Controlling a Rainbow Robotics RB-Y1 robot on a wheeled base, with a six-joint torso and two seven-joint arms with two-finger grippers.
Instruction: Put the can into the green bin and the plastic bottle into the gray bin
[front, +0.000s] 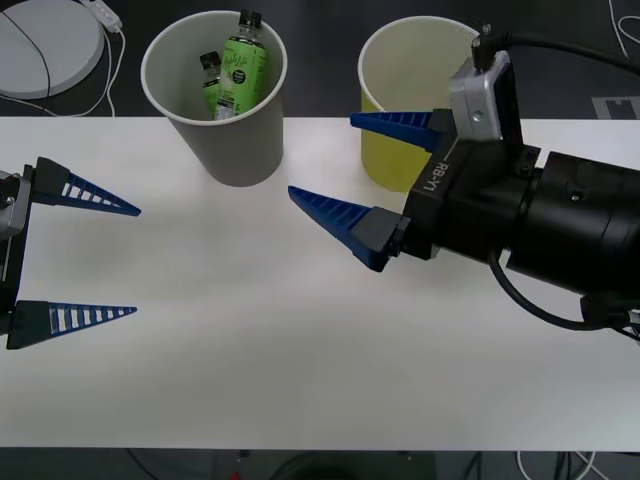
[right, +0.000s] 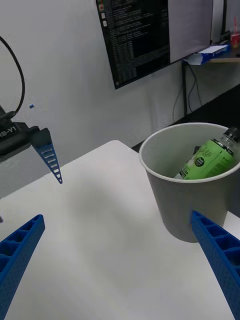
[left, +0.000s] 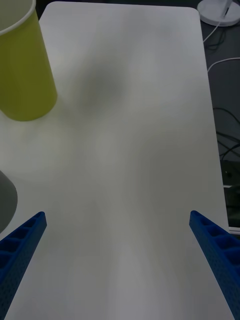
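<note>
The gray bin (front: 232, 140) stands at the table's back, left of centre. The plastic bottle (front: 243, 62) leans inside it, black cap up, beside a smaller green-labelled bottle (front: 210, 85). To its right stands the green bin (front: 400, 70). The can is out of view. My right gripper (front: 321, 154) hangs open and holds nothing, between the two bins and just in front of them. My left gripper (front: 137, 261) is open over the table's left side. The right wrist view has the gray bin (right: 190, 210) with the plastic bottle (right: 210, 159). The left wrist view has the green bin (left: 25, 75).
A round white disc (front: 45, 45) with a cable lies off the table at the back left. A dark monitor (right: 145, 35) hangs on the wall beyond the table. The white table (front: 300, 380) runs wide in front of both grippers.
</note>
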